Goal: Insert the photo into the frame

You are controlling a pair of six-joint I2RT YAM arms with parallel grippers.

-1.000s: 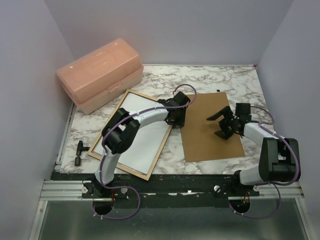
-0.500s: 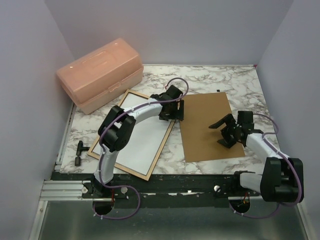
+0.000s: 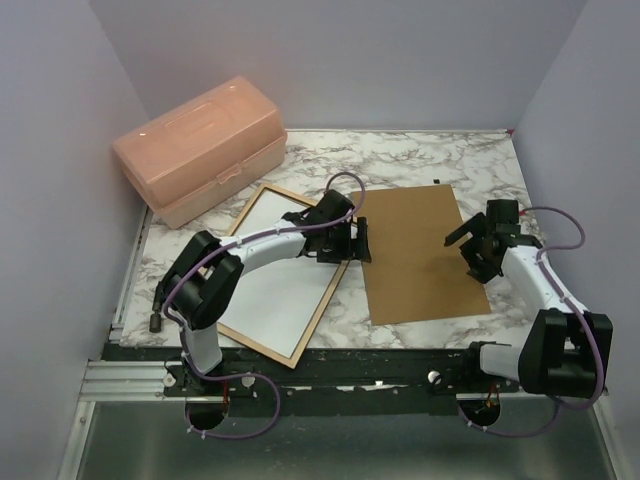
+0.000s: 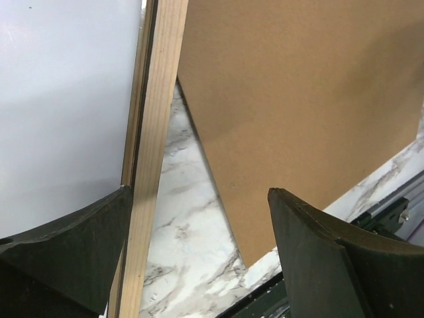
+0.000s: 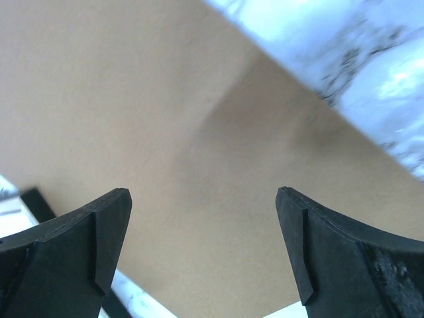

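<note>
The frame [image 3: 320, 312] lies back-up at the left of the table, its tan wood rail [image 4: 156, 132] showing. The photo [image 3: 265, 295] rests inside it, plain white back [image 4: 66, 99] up. My left gripper [image 3: 350, 243] hovers open over the frame's right rail, one finger [image 4: 73, 252] above the photo's edge and the other above the brown board's left edge; nothing is between them [image 4: 199, 195]. My right gripper [image 3: 468, 252] stands open and empty above the right part of the brown backing board [image 3: 415, 255], which fills the right wrist view [image 5: 165, 99] between the open jaws [image 5: 202, 192].
A pink plastic box [image 3: 200, 148] stands at the back left, close to the frame's far corner. A small black tool [image 3: 155, 322] lies by the left edge, partly hidden by my left arm. Walls close in three sides; a black rail [image 3: 400, 365] runs along the front.
My left gripper has opened wide and its arm has swung out to the left. My right gripper has moved right over the backing board.
</note>
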